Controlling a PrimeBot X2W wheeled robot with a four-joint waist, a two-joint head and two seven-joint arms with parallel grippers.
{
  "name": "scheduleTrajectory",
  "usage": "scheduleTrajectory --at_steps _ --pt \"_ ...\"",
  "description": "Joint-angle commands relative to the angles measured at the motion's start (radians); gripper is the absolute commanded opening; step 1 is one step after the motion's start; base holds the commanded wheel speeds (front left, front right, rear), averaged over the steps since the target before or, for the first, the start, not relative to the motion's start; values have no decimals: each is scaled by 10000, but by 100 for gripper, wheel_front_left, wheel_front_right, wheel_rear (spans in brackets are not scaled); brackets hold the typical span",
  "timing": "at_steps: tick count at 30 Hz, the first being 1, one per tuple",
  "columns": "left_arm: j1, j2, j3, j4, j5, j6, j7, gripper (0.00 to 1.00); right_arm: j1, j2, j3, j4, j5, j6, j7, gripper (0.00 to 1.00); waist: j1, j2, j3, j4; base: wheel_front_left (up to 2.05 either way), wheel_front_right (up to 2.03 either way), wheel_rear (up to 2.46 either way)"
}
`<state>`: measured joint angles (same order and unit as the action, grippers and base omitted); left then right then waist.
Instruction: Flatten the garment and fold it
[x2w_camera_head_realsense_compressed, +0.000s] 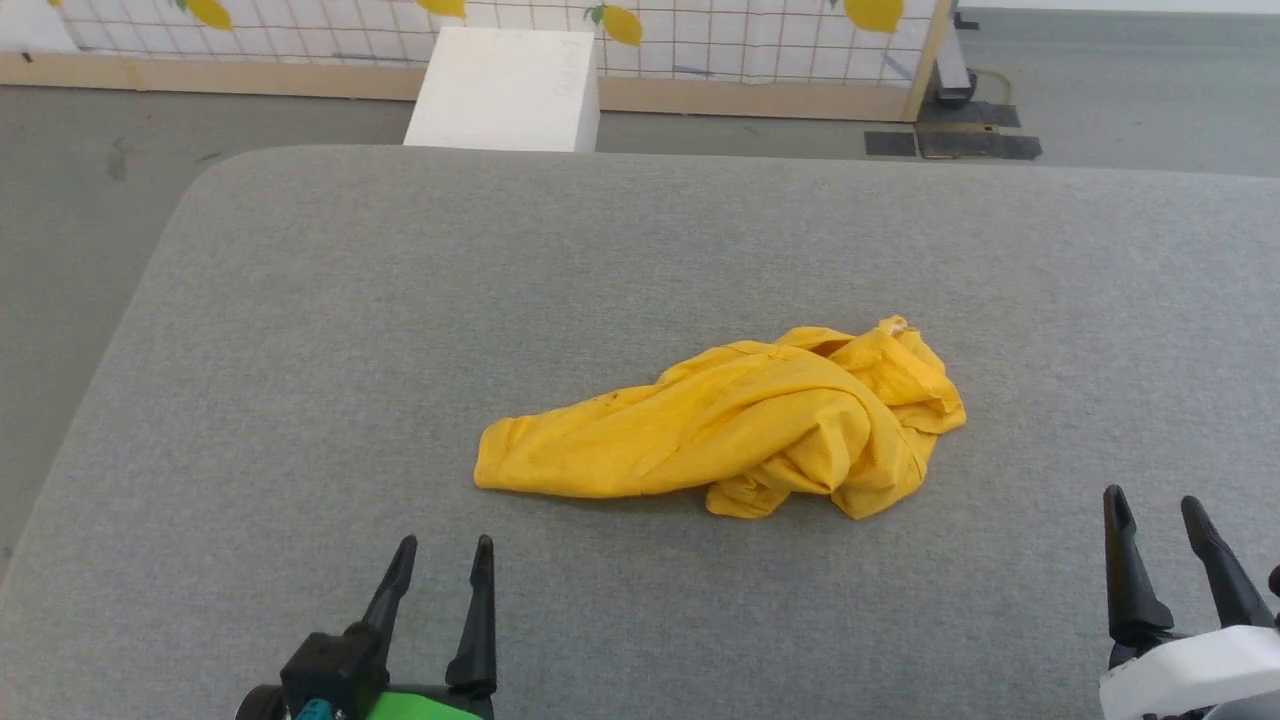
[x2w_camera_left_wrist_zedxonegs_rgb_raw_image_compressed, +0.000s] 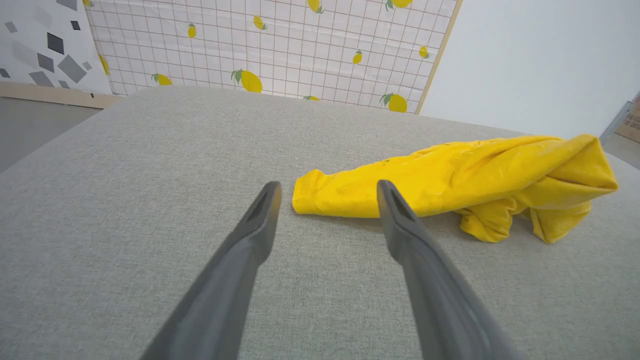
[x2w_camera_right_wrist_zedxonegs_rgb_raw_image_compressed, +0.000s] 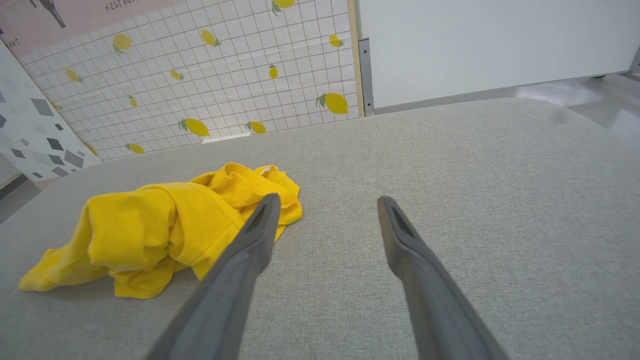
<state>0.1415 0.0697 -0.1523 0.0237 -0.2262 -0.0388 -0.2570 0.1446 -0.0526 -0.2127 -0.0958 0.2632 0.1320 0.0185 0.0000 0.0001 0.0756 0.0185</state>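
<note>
Head view: garment (x2w_camera_head_realsense_compressed: 740, 425) crumpled, layout unreadable; left end effector (x2w_camera_head_realsense_compressed: 446, 545), right end effector (x2w_camera_head_realsense_compressed: 1152, 497) released, empty.

One shirt (x2w_camera_head_realsense_compressed: 740, 425), in one heap, on one grey pad (x2w_camera_head_realsense_compressed: 300, 350). Two grippers, the left gripper (x2w_camera_head_realsense_compressed: 446, 542) and the right gripper (x2w_camera_head_realsense_compressed: 1152, 496), with two dark fingers (x2w_camera_head_realsense_compressed: 477, 620) apiece, four in all. Past the pad, one white box (x2w_camera_head_realsense_compressed: 505, 90), one gridded panel (x2w_camera_head_realsense_compressed: 750, 40) printed with lemons (x2w_camera_head_realsense_compressed: 622, 25), four plain along the head view's top edge plus a sliver of a possible fifth at the left corner, many more in the wrist views, too many cut off for a firm total; beside it one panel of grey shapes (x2w_camera_left_wrist_zedxonegs_rgb_raw_image_compressed: 40, 45) and one white board (x2w_camera_right_wrist_zedxonegs_rgb_raw_image_compressed: 475, 45).
</note>
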Motion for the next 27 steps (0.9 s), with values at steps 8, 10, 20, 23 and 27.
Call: scheduleTrajectory --at_steps 8,10,20,23,27 --pt "-2540 1069 -608 151 270 -642 2049 100 -499 23 -66 -31 107 -13 -228 100 0 -1 486 -176 0 0 0" --pt "-3222 1216 -965 414 201 -750 3003 100 -589 23 -76 62 146 -13 -235 100 0 -1 655 -174 0 0 0" --pt "-5910 1511 -2744 2355 -264 -910 5530 100 -925 23 168 69 229 -13 -113 100 0 -1 1595 -453 0 0 0" --pt "-6498 1625 -3281 3144 -429 -914 5646 100 -1070 23 239 3 197 -13 -55 100 0 -1 1827 -590 0 0 0" --pt "-7037 1832 -3917 4139 -834 -916 6033 100 -1208 23 281 -37 190 -13 20 100 0 -1 2019 -731 0 0 0"
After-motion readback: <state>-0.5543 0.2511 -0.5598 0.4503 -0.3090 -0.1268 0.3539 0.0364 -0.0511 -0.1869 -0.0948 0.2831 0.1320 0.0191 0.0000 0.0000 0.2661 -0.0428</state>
